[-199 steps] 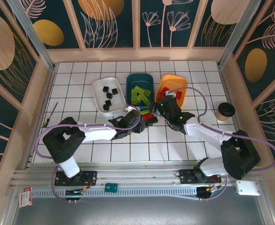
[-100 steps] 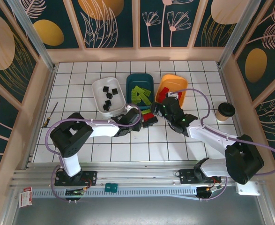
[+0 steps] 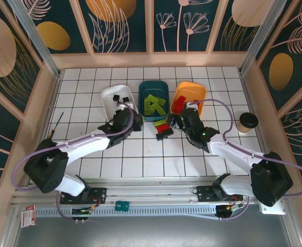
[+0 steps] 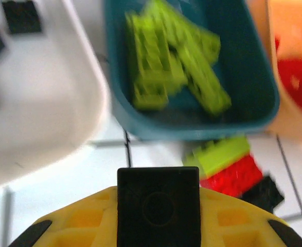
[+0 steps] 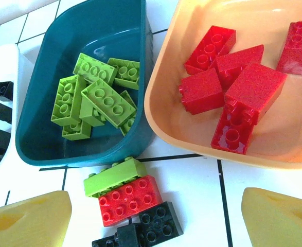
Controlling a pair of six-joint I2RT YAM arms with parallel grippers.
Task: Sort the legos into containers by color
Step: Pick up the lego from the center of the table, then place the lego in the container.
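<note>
Now left end effector point(image 3: 123, 117) clamps a black brick point(image 4: 158, 206) near the white bin point(image 4: 48, 118); right end effector point(image 5: 153, 218) gapes wide.

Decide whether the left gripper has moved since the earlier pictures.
Yes: the left gripper, holding a black brick, swung left from the loose bricks to the white bin.
</note>
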